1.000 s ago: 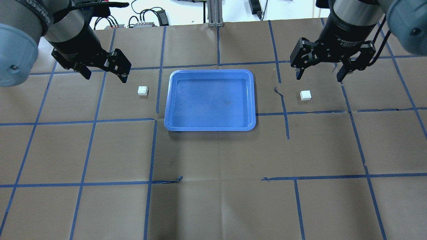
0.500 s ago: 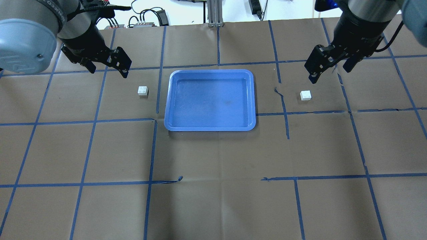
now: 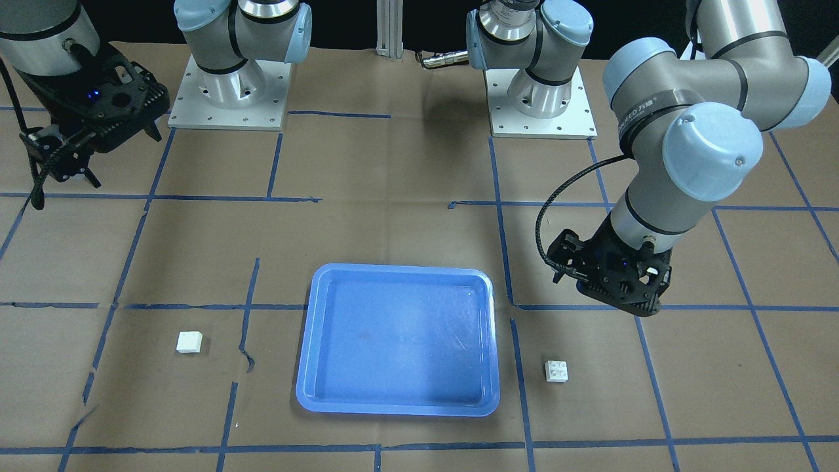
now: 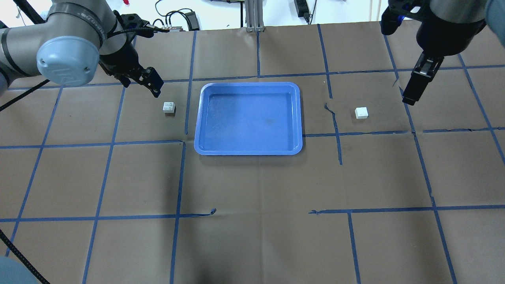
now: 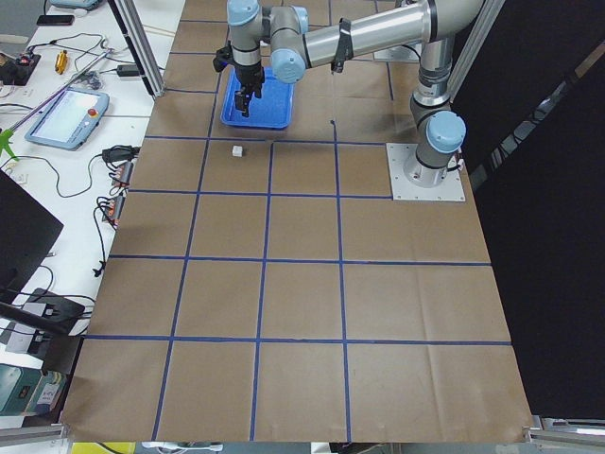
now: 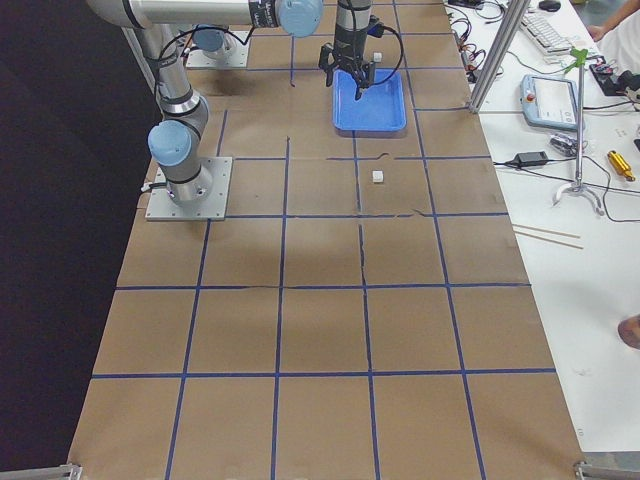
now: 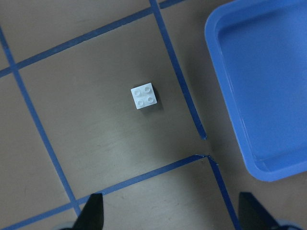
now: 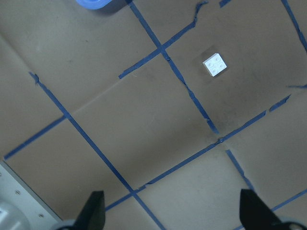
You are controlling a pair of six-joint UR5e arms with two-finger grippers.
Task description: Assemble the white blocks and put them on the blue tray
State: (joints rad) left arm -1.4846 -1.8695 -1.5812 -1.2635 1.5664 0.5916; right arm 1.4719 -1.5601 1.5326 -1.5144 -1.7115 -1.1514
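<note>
- Left gripper [image 4: 156,90], jaws wide, has swung closer to left white block [image 4: 169,107], off blue tray [image 4: 248,151] left edge.
- Right gripper [image 4: 410,96], wide, rotated; right white block [image 4: 361,113] untouched; grasps pending.

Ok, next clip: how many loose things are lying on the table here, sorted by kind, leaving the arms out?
white blocks: 2
blue tray: 1
total: 3
</note>
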